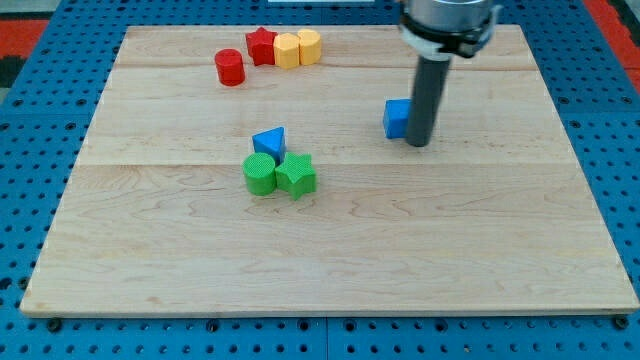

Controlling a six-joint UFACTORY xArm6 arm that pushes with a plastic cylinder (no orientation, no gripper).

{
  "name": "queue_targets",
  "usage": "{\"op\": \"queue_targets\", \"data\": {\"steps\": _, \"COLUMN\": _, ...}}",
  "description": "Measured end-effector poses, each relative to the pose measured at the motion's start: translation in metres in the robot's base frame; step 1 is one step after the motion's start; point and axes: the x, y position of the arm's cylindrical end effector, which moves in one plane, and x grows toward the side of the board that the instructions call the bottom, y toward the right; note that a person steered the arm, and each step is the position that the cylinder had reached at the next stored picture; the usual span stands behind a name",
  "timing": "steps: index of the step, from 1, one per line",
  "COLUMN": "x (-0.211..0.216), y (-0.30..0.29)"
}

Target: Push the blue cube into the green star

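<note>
The blue cube (396,118) sits on the wooden board, right of centre. My tip (418,143) rests on the board just to the cube's right, and the rod hides the cube's right edge. The green star (297,174) lies left of centre, well to the lower left of the cube. A green cylinder (260,173) touches the star on its left. A blue triangular block (270,141) sits just above these two.
Near the view's top left stand a red cylinder (230,67), a red star (261,45), a yellow heart-like block (287,50) and a yellow hexagonal block (309,46). The wooden board (330,250) lies on a blue perforated surface.
</note>
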Motion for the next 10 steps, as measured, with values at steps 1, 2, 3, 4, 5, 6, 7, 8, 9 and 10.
{"op": "queue_targets", "data": {"steps": 1, "x": -0.040, "y": 0.035}}
{"op": "queue_targets", "data": {"steps": 2, "x": -0.059, "y": -0.009}}
{"op": "queue_targets", "data": {"steps": 3, "x": -0.038, "y": -0.085}}
{"op": "queue_targets", "data": {"steps": 4, "x": -0.019, "y": -0.129}}
{"op": "queue_targets", "data": {"steps": 5, "x": -0.069, "y": -0.103}}
{"op": "queue_targets", "data": {"steps": 6, "x": -0.057, "y": -0.060}}
{"op": "queue_targets", "data": {"steps": 7, "x": -0.025, "y": -0.070}}
{"op": "queue_targets", "data": {"steps": 8, "x": 0.000, "y": -0.128}}
{"op": "queue_targets", "data": {"steps": 9, "x": 0.004, "y": -0.141}}
{"op": "queue_targets", "data": {"steps": 10, "x": -0.038, "y": -0.136}}
